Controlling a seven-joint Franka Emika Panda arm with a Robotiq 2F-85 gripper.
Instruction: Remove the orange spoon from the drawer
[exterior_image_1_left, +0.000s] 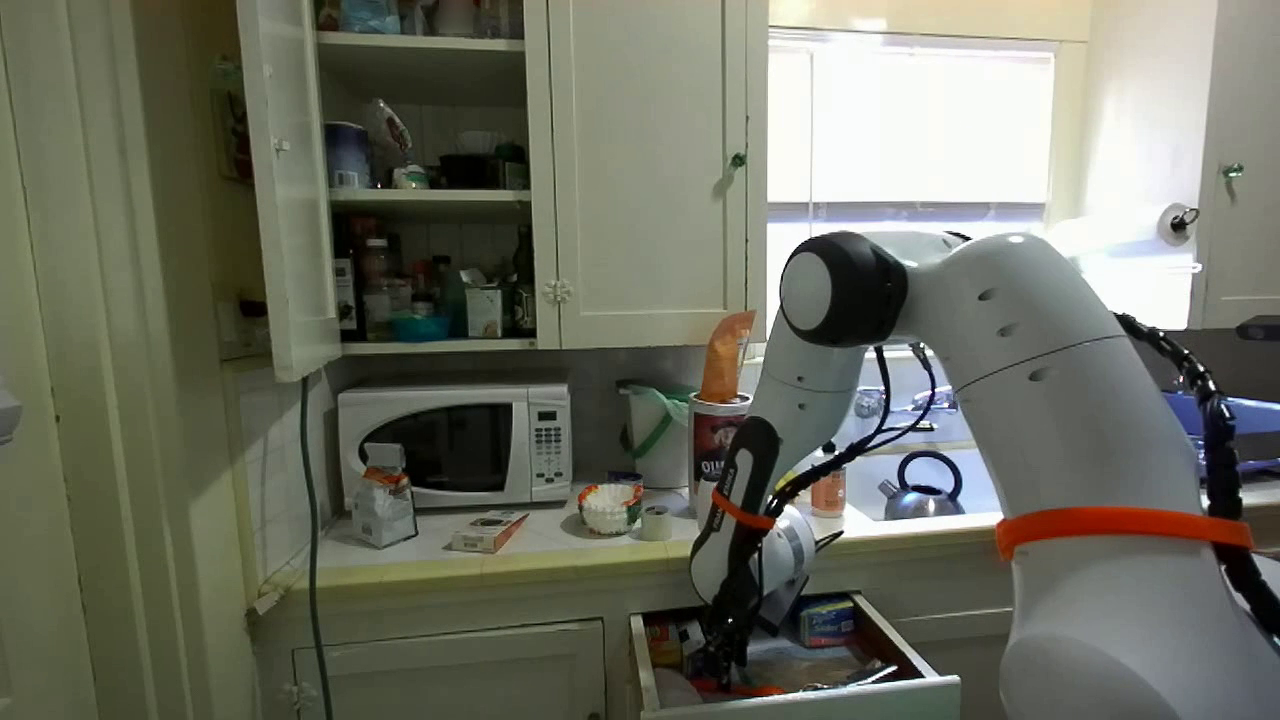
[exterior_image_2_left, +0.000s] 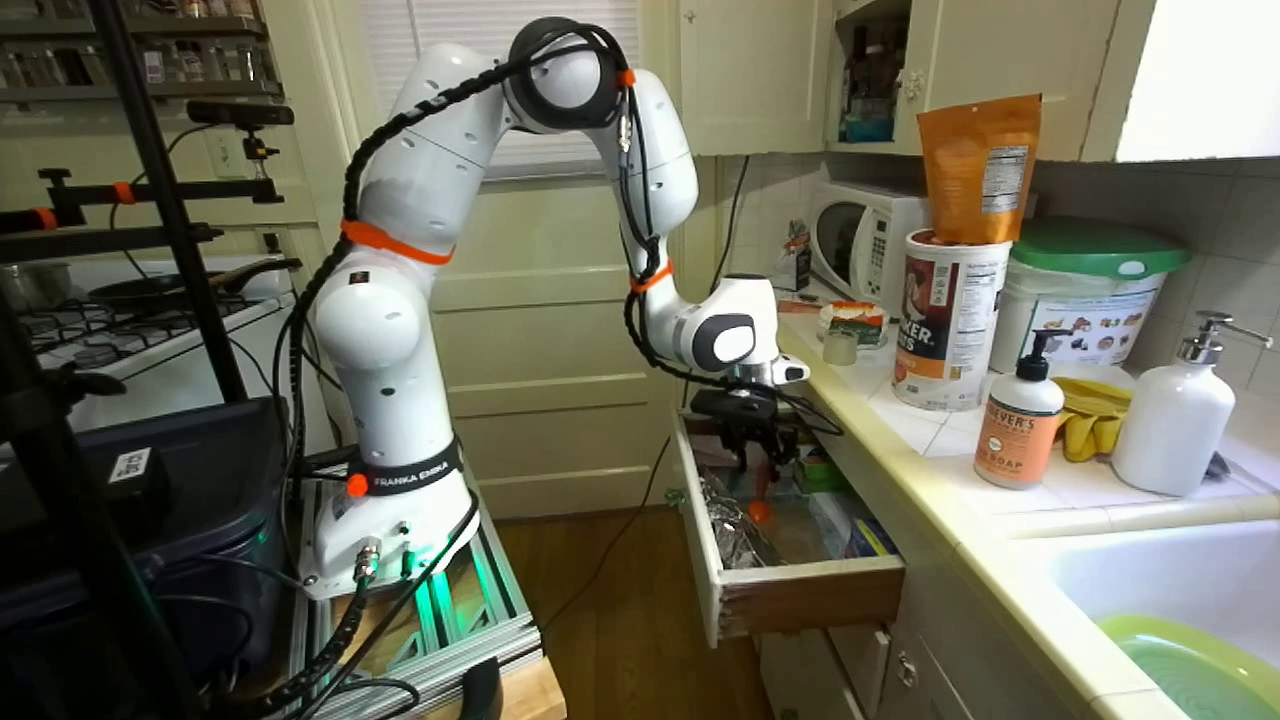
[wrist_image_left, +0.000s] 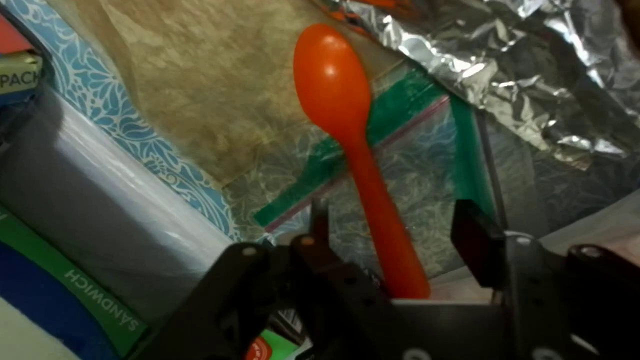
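Note:
The white drawer is pulled out; it shows in both exterior views (exterior_image_1_left: 905, 640) (exterior_image_2_left: 812, 597). The orange spoon (wrist_image_left: 364, 160) lies inside it on a clear zip bag with a green seal. In the wrist view its bowl points away and its handle runs between my fingers. It is partly hidden by my gripper in both exterior views (exterior_image_1_left: 745, 690) (exterior_image_2_left: 760, 512). My gripper (wrist_image_left: 392, 225) is open and points down into the drawer (exterior_image_2_left: 762, 455), with a gap between the handle and each finger. The handle's end is partly hidden by the gripper's body.
Crumpled foil (wrist_image_left: 500, 75) lies beside the spoon's bowl. A white roll (wrist_image_left: 115, 165) and a sandwich bag box (wrist_image_left: 70, 285) lie on the other side. The drawer's walls surround the gripper. The yellow-edged counter (exterior_image_2_left: 935, 515) overhangs the drawer's back, with an oats canister (exterior_image_2_left: 948, 330) on it.

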